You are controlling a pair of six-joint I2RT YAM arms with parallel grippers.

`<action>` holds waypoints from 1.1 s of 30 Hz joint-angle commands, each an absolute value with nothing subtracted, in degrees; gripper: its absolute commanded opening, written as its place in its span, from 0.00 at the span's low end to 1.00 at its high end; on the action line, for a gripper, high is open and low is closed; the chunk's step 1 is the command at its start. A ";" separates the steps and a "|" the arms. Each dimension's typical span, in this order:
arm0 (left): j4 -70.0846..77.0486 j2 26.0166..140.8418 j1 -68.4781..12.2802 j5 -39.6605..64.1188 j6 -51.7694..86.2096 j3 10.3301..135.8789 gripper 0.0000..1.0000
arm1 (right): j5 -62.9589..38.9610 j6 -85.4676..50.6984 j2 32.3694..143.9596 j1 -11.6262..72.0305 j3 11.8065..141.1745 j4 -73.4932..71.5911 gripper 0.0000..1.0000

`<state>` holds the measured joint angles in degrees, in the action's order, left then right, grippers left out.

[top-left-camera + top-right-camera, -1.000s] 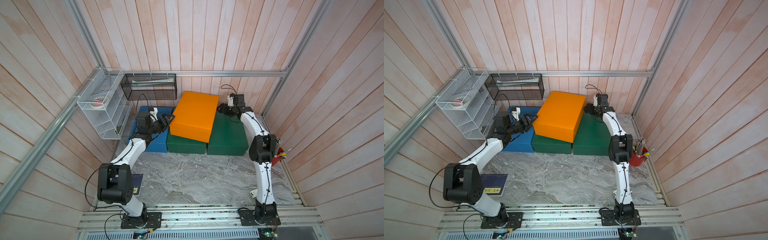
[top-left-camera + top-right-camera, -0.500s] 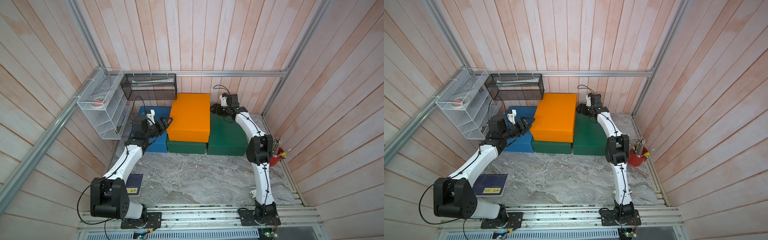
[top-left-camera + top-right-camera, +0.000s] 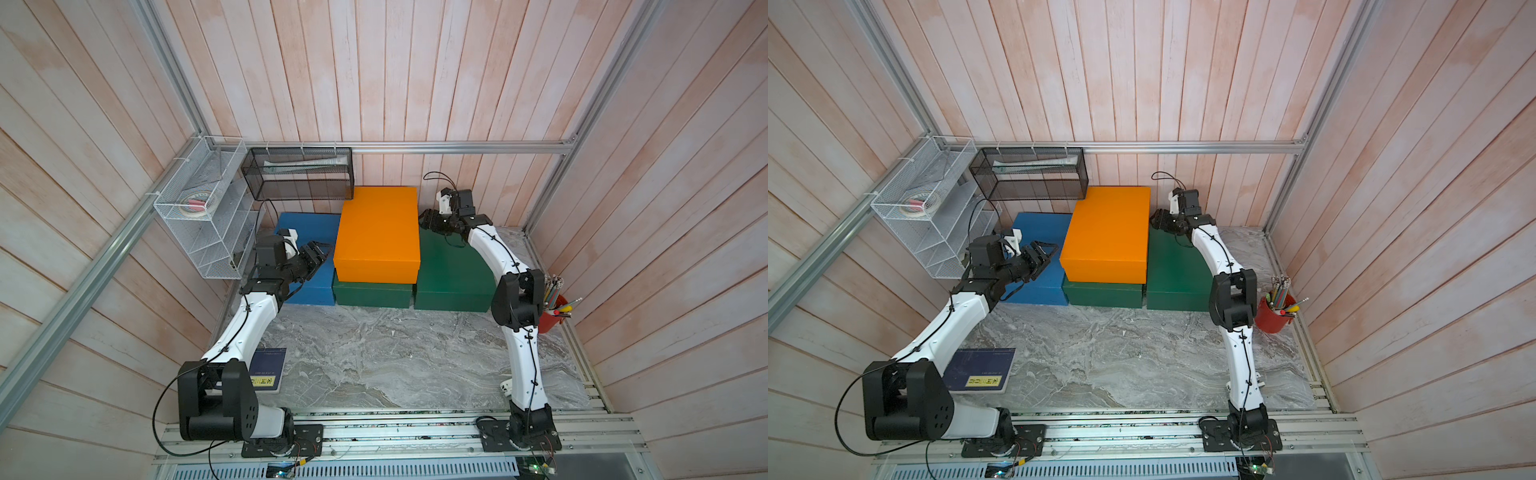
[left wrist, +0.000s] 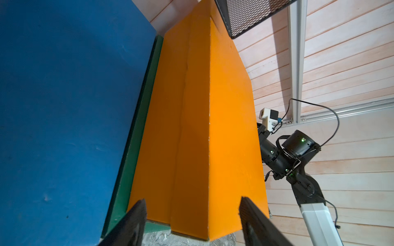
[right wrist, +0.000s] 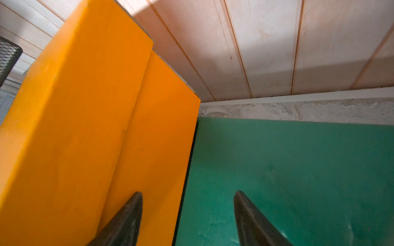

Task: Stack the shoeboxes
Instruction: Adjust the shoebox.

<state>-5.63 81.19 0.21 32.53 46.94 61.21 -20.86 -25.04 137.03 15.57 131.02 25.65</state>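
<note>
**Orange shoebox on green; a claw at each flank**

Orange shoebox [image 3: 1106,232] lies flat on the covered dark green shoebox [image 3: 1102,294]. Blue shoebox [image 3: 1040,226] and bare dark green shoebox [image 3: 1177,266] flank that pair. All stand on the marble counter [image 3: 1121,357] by the back wall. Left claw [image 3: 1045,252], jaws apart, hangs over the blue lid, just beside the orange box. Right claw [image 3: 1158,221] is at the opposite side, above the bare green lid. Contact cannot be told.

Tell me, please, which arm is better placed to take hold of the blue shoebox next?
Left, probably. The left gripper hovers open over the blue shoebox; the right gripper sits beyond the orange shoebox, above the uncovered dark green shoebox.
</note>
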 commanded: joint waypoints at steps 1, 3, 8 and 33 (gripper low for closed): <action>-6.40 81.78 1.49 32.06 45.41 62.74 0.73 | -20.75 -24.14 134.30 17.20 129.72 26.98 0.69; -5.80 83.31 1.59 32.51 46.06 63.30 0.73 | -20.61 -24.15 133.79 17.48 128.76 26.83 0.69; -1.32 86.81 1.41 35.44 50.18 63.95 0.73 | -19.86 -23.95 132.92 17.56 127.62 26.79 0.69; 0.24 98.44 -1.05 35.24 50.28 72.68 0.74 | -17.75 -29.75 109.98 23.05 93.52 16.50 0.69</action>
